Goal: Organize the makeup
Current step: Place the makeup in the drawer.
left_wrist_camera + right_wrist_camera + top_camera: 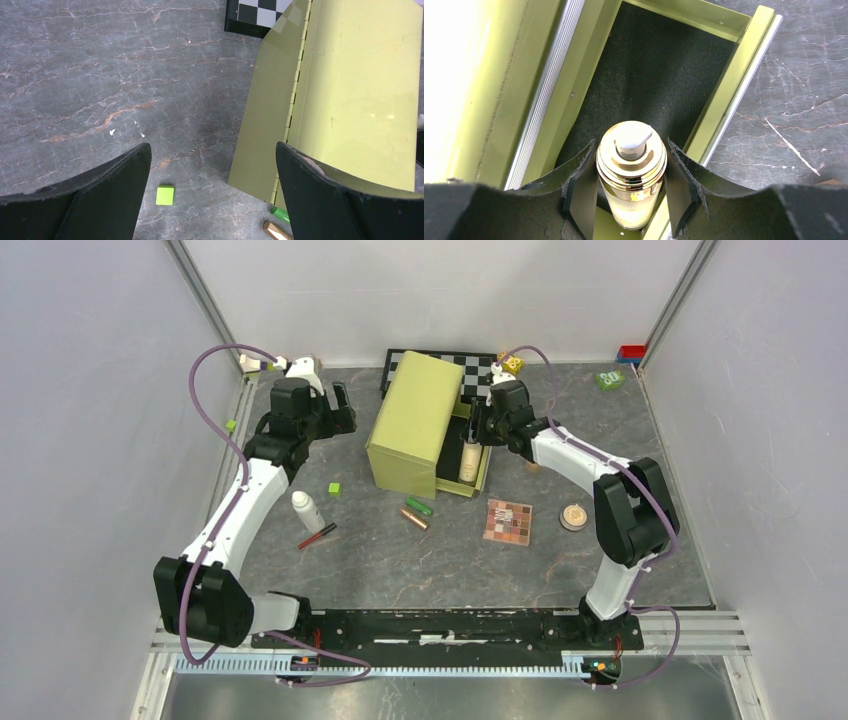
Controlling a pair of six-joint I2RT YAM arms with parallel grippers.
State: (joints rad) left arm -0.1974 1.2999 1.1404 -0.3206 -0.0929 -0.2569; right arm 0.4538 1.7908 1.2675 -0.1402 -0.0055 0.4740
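An olive-green box [415,425] stands mid-table, its lid [360,90] raised beside the black-lined tray [659,65]. My right gripper [481,430] [631,150] is shut on the beige gold-capped bottle [468,460] [631,165], which sits over the tray's near end. My left gripper [340,405] [214,147] hangs open and empty left of the box. On the table lie a white bottle [307,510], red pencil [317,536], green tube [419,506] [280,214], bronze tube [414,518] [275,231], eyeshadow palette [508,522] and a round peach compact [573,516].
A chequered board [440,362] lies behind the box. A small green cube [334,489] [165,195] sits left of the box, another [231,425] by the left wall. Small coloured blocks [610,380] rest at the back right. Walls close in three sides.
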